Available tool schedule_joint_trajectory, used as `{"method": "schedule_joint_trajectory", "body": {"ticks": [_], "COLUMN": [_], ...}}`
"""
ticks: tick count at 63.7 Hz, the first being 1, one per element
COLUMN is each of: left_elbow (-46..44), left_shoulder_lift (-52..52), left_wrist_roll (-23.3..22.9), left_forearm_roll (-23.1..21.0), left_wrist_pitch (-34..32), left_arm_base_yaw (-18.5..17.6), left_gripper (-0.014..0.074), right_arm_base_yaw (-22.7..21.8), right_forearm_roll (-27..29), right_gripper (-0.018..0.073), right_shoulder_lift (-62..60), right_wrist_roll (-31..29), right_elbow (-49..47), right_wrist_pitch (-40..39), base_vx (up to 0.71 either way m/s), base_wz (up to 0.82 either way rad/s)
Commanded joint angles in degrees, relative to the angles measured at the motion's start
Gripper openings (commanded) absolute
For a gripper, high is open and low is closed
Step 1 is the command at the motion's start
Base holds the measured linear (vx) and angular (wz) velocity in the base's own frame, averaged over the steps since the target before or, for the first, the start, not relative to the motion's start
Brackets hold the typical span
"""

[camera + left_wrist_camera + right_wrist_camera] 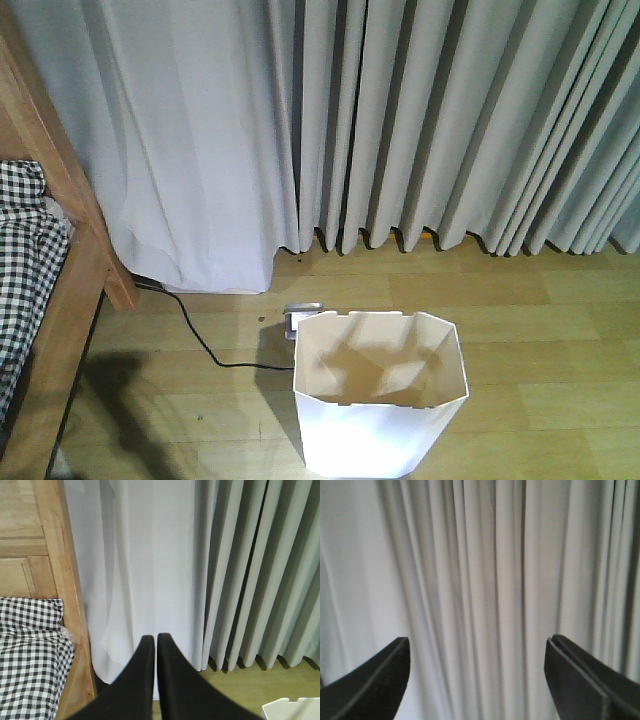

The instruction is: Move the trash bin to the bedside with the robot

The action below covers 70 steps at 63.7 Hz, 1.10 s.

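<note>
Left gripper idle, right one moving, left gripper (pixel 152 639) clenched empty, right gripper (pixel 477 650) released; trash bin (pixel 378 400) stands upright on floor (pixel 540 300), well apart from bedside (pixel 75 280), so judged best practice: grip rim, slide leftward slowly.

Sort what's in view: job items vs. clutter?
Job: trash bin; bedside with checked bedding; left claw, shut; right claw, open.
Clutter: grey curtains; black cable; small grey object behind the bin.
</note>
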Motion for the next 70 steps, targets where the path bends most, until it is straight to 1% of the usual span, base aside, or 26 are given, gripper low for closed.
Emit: {"method": "schedule_joint_trajectory", "body": {"ticks": [1,5,12,16,20,22,27,34,36,70], "left_elbow": [1.07,1.07,1.07,1.07,1.07,1.07,1.07,1.07,1.07,1.07], "left_shoulder_lift": [-0.81,-0.81,-0.81,-0.81,-0.81,-0.81,-0.81,-0.81,-0.81,-0.81], "left_wrist_roll": [-0.25,-0.25,-0.25,-0.25,-0.25,-0.25,-0.25,-0.25,-0.25,-0.25], "left_forearm_roll": [-0.18,-0.18,-0.18,-0.18,-0.18,-0.18,-0.18,-0.18,-0.18,-0.18], "left_wrist_pitch": [-3.97,-3.97,-3.97,-3.97,-3.97,-3.97,-3.97,-3.97,-3.97,-3.97], "left_arm_base_yaw": [-0.17,-0.17,-0.17,-0.17,-0.17,-0.17,-0.17,-0.17,-0.17,-0.17], "left_gripper": [-0.0006,-0.0006,-0.0006,-0.0006,-0.0006,-0.0006,-0.0006,-0.0006,-0.0006,-0.0006], "right_arm_base_yaw": [-0.15,-0.15,-0.15,-0.15,-0.15,-0.15,-0.15,-0.15,-0.15,-0.15], "right_forearm_roll": [3.92,4.85,3.25,-0.38,-4.09,-4.91,-5.2,-6.91,-7.23,-6.92], "right_gripper": [0.0546,0.0546,0.0545,0.0533,0.0494,0.046,0.0317,0.0043,-0.0017,-0.0009], "right_shoulder_lift": [-0.97,-1.4,-1.39,-1.39,-1.39,-1.39,-1.39,-1.39,-1.39,-1.39], "right_wrist_roll": [-0.19,-0.19,-1.2,-2.11,-2.39,-2.39,-2.26,-2.43,-2.49,-2.47], "right_elbow": [-1.22,-1.22,-1.22,-1.22,-1.22,-1.22,-1.22,-1.22,-1.22,-1.22], "right_wrist_pitch": [-3.47,-3.29,-2.87,-2.1,-1.5,-1.42,-1.02,-0.68,-0.68,-0.75], "base_vx": [0.0,0.0,0.0,0.0,0.0,0.0,0.0,0.0,0.0,0.0], "base_wz": [0.0,0.0,0.0,0.0,0.0,0.0,0.0,0.0,0.0,0.0]}}
